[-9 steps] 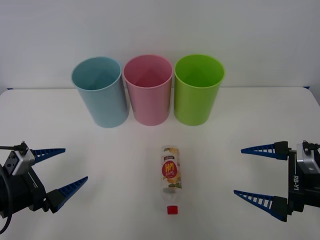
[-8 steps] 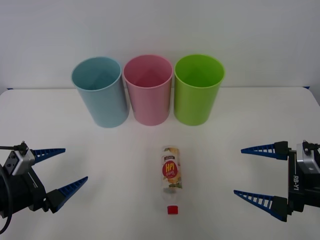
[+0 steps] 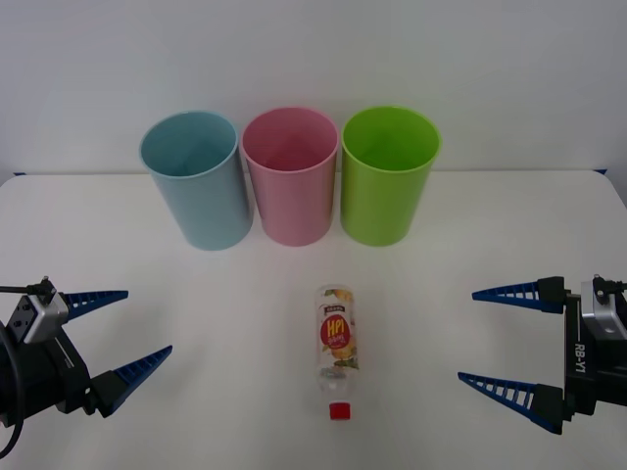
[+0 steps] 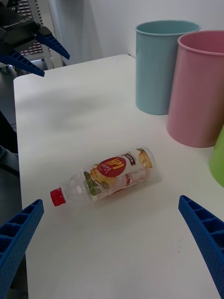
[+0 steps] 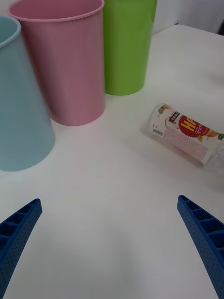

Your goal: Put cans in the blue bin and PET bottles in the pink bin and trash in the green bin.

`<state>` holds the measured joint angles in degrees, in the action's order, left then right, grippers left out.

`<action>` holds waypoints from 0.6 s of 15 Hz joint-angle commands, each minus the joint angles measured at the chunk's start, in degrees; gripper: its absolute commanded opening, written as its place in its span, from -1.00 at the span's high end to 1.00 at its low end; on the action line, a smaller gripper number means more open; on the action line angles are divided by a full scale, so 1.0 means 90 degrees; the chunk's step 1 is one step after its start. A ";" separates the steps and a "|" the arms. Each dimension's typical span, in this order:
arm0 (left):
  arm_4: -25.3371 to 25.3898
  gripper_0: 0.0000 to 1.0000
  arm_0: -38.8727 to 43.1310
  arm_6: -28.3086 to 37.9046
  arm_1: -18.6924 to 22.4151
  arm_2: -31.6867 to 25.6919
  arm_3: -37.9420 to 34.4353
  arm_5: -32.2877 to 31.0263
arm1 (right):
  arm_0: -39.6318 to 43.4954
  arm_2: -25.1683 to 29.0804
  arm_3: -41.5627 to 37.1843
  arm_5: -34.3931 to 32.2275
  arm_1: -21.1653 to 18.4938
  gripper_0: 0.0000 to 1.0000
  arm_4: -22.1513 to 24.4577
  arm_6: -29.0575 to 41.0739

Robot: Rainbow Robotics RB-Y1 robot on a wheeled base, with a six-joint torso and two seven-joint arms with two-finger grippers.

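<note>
Between the wide-open, empty left gripper (image 3: 120, 336) and right gripper (image 3: 495, 338), the PET bottle (image 3: 335, 341) is lying flat; probably light, crushable, slippery, so I'm thinking grab mid-label.

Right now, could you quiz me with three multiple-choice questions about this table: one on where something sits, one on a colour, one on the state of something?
1. Which bin stands in the middle of the row?
A. the blue bin
B. the pink bin
C. the green bin

2. What colour is the bottle's cap?
A. white
B. green
C. red

3. How is the bottle resting?
A. lying on its side on the table
B. standing upright
C. held in a tool

Answers:
1 B, pink stands between blue and green.
2 C, a red cap points toward the robot.
3 A, it lies flat between the open left tool and open right tool, touching neither.
</note>
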<state>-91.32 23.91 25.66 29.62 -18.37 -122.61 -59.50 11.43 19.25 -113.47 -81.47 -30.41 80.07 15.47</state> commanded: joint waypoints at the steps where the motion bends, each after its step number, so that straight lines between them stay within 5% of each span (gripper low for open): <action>1: 0.0000 -1.00 0.0000 0.0000 0.0000 0.0000 0.0000 0.0000 | 0.0000 0.0000 0.0000 0.0000 0.0000 -1.00 0.0000 0.0000; 9: 0.0000 -1.00 0.0000 0.0000 0.0000 0.0000 0.0000 0.0000 | 0.0000 0.0000 0.0000 0.0000 0.0000 -1.00 0.0000 0.0000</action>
<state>-91.32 23.91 25.66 29.62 -18.37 -122.61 -59.50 11.43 19.25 -113.47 -81.47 -30.41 80.07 15.47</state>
